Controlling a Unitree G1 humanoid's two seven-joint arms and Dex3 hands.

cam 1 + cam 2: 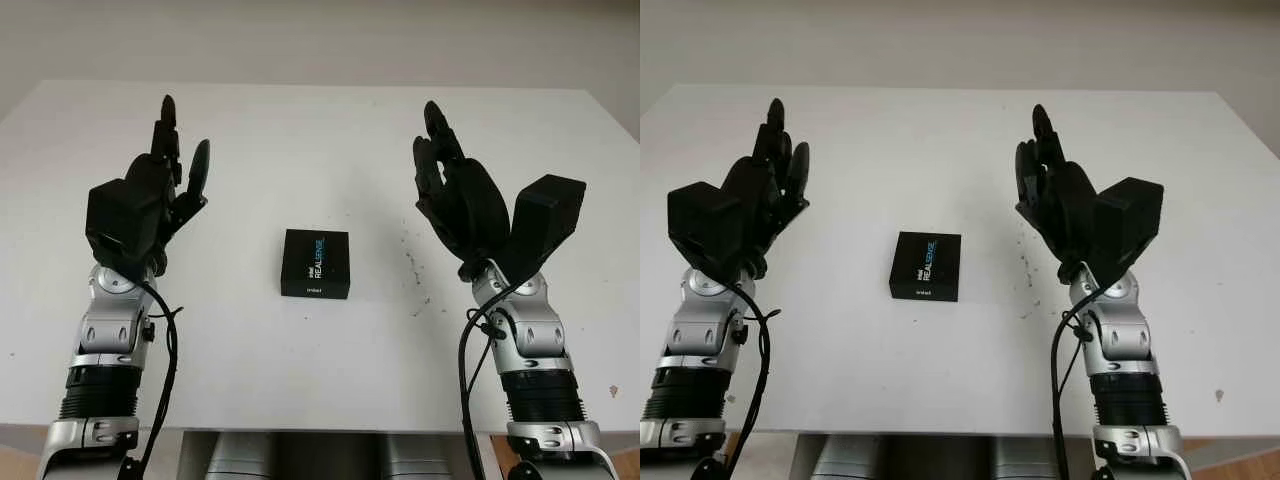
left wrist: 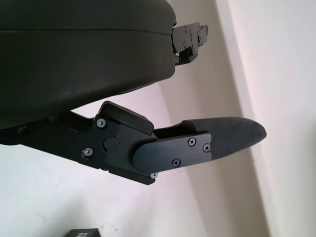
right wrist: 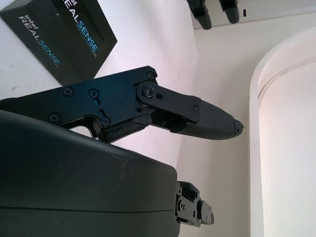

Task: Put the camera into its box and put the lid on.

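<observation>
A small black box [image 1: 316, 263] printed "Intel RealSense" lies shut, lid on, at the middle of the white table [image 1: 300, 130]; the same box [image 3: 59, 37] appears in the right wrist view. My left hand [image 1: 172, 170] is raised above the table to the left of the box, open and holding nothing. To the right of the box my right hand [image 1: 440, 165] is held up the same way, open with nothing in it. Both hands stand well apart from the box. No camera is visible outside the box.
Small dark specks [image 1: 412, 262] mark the tabletop just right of the box. The table's front edge [image 1: 320, 428] runs close below the forearms, and its right edge [image 1: 612, 120] slants off at the far right.
</observation>
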